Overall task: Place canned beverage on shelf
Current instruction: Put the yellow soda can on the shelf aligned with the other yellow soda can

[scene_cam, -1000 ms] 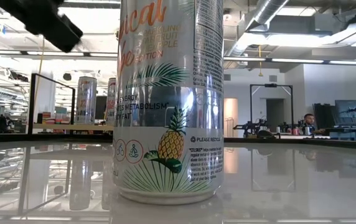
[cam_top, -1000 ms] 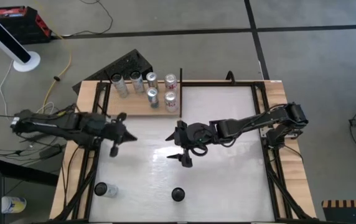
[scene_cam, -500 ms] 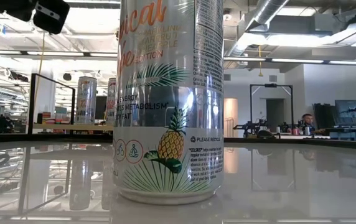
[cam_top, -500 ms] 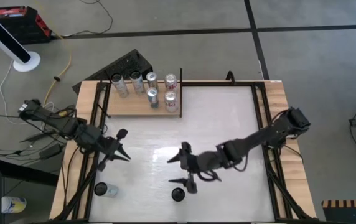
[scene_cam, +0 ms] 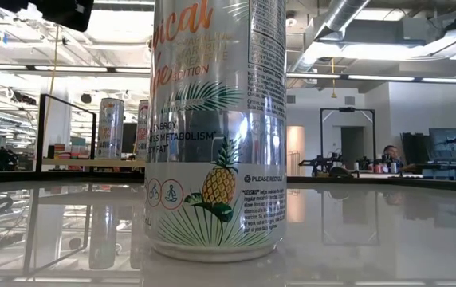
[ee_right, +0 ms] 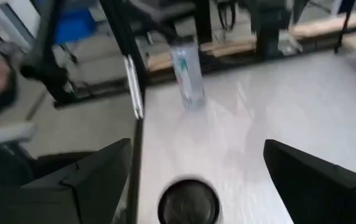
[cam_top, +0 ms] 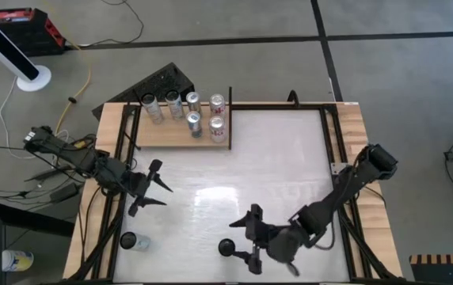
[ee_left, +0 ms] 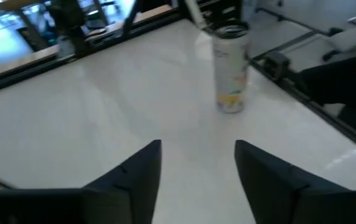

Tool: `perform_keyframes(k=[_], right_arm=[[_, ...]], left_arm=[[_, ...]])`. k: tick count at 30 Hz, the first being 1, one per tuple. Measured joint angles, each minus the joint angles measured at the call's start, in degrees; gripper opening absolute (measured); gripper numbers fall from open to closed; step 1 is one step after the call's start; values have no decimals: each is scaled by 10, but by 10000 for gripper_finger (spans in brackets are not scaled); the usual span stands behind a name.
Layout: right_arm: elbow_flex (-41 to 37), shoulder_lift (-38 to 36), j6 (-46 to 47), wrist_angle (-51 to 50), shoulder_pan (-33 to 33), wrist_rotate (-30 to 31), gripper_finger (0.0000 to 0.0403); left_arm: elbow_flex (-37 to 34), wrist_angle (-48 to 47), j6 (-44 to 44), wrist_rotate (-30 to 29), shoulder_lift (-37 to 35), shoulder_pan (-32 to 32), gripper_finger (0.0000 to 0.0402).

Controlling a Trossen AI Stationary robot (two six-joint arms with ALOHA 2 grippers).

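Observation:
Several canned beverages (cam_top: pixel 194 120) stand upright on the pale wood shelf (cam_top: pixel 163 136) at the table's far left. One more can (cam_top: pixel 226 248) stands near the table's near edge and fills the low view (scene_cam: pixel 216 135). My right gripper (cam_top: pixel 250 239) is wide open just to its right; in the right wrist view the can's dark top (ee_right: pixel 187 202) shows between the fingers, which are clear of it. Another can (cam_top: pixel 131 241) stands at the near left corner. My left gripper (cam_top: pixel 161 190) is open over the table's left side and faces the can by my right gripper from a distance.
A black frame runs along the table's left and right edges (cam_top: pixel 345 198). The shelf's thin black upright (cam_top: pixel 230 119) stands at its right end. The white tabletop between shelf and near cans is bare (cam_top: pixel 274 158). A person sits far off in the room (scene_cam: pixel 395 155).
My right gripper has swung from the table's middle toward the near edge, to the can standing there, staying wide open. My left gripper has drawn back toward the near left and turned toward that same can; its fingers have opened.

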Motion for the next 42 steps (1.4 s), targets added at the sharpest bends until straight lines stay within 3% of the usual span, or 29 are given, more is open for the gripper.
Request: perform_keyframes(k=[10,21,31,37,42], right_arm=[[-1,68,60,-6,9,25,399],[-2,105,71,-6,35,62,399],[-1,153,62,30,19,74,397],[-1,146,59,23,17,78,368],[-2,128,71,15,13,73,293]], left_arm=[[0,11,18,-78,3,0,254],[0,34,35,-105,3,1,259],[0,38,39,-124,3,1,259],[0,36,43,-124,3,1,259],[0,32,59,-129,3,1,259]])
